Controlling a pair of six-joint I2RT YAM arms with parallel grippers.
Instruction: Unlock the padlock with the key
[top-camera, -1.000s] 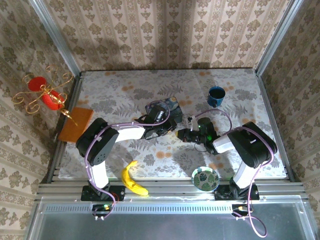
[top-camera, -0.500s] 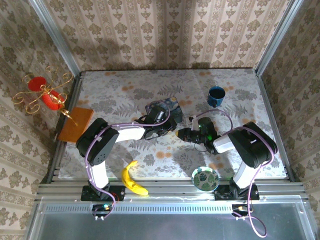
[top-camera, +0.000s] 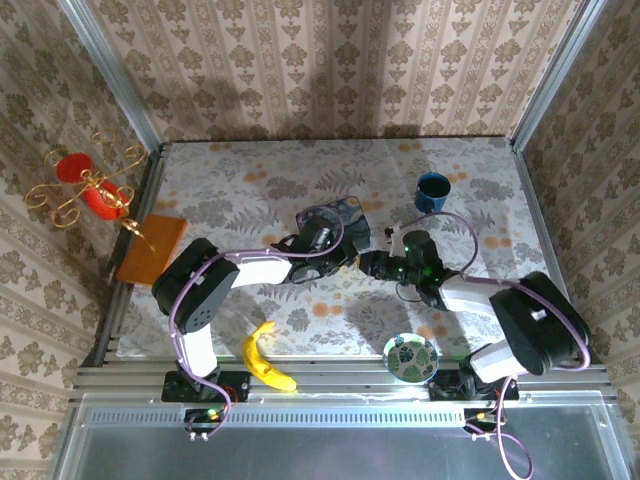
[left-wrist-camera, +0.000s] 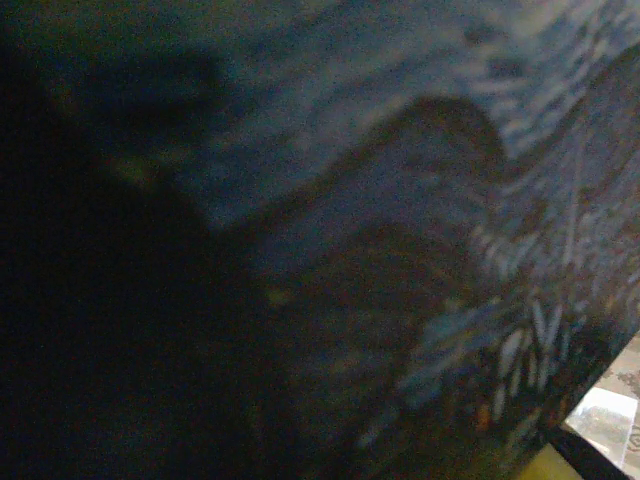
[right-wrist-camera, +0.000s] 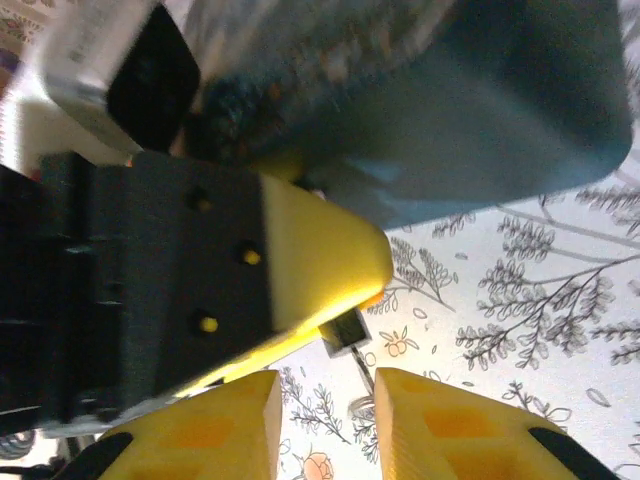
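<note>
Padlock (right-wrist-camera: 344, 332): mid-table, just on the near side of the blue tin (top-camera: 338, 213); at the yellow fingertip of the left gripper (top-camera: 342, 252)
Right gripper (right-wrist-camera: 327, 395): jaws parted; just right of the padlock
Left gripper: against the blue tin; cannot tell how its jaws stand

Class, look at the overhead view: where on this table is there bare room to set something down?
Free: the far strip of table between back wall and blue tin, left of the mug; the near patch between banana and plate. Crowded: the middle, where both arms meet.
</note>
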